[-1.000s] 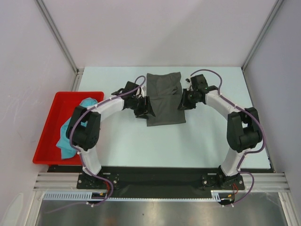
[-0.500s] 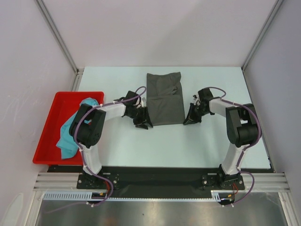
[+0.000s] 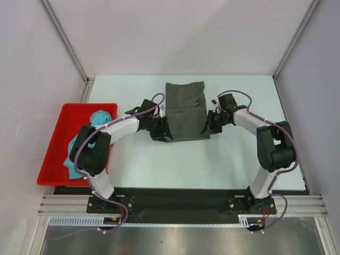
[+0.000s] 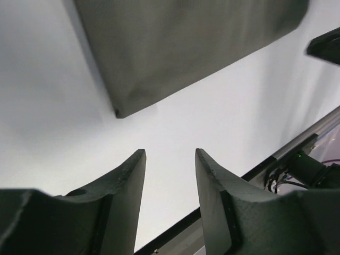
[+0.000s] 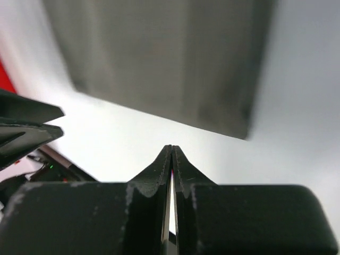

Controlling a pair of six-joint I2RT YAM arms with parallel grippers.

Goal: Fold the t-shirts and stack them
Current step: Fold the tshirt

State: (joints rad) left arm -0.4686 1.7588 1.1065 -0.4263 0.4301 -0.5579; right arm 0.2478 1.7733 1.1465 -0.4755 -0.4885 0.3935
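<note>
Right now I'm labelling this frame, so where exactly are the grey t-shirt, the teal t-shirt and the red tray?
grey t-shirt [image 3: 186,111], top view, middle of the folded cloth.
teal t-shirt [image 3: 100,117], top view, bunched far end inside the tray.
red tray [image 3: 57,139], top view, bare floor left of the shirt.

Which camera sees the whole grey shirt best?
The top camera: the grey shirt shows whole, edge to edge. Each wrist camera catches only part of it, with both near corners, and the right one is blurry.

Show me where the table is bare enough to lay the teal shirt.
Widest: between the grey t-shirt and the arm bases. Smaller: far-left corner, between it and the red tray. Crowded: its flanks, at the left gripper and right gripper.
</note>
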